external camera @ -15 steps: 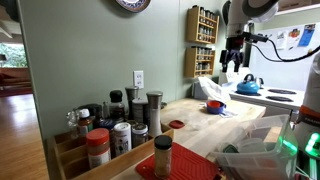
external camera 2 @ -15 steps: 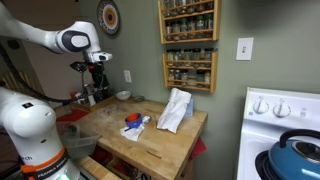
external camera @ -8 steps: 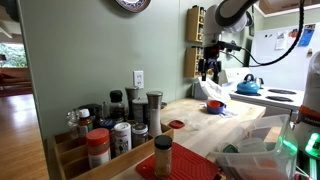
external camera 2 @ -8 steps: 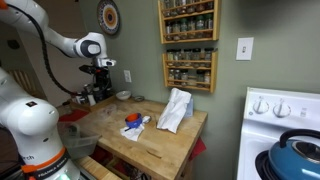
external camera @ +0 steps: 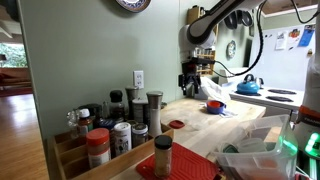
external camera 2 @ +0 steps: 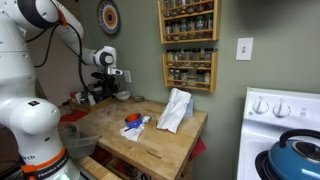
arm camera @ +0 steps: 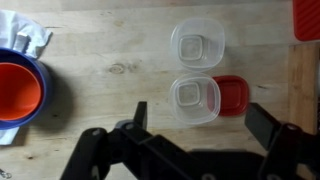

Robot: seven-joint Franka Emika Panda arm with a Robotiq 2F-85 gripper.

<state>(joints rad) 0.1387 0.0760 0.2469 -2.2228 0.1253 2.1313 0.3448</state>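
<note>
Wrist view: my hand (arm camera: 200, 128) hangs empty, fingers wide apart, over the clear square plastic tub (arm camera: 195, 98) on the wooden desk (arm camera: 110, 60). Nothing grasped yet; I judge the work barely begun.

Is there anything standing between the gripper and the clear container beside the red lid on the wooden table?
Nothing visible does. In the wrist view the open gripper hangs over the clear container with only air between. The red lid lies at its side, a second container beyond, the orange bowl far aside.
</note>
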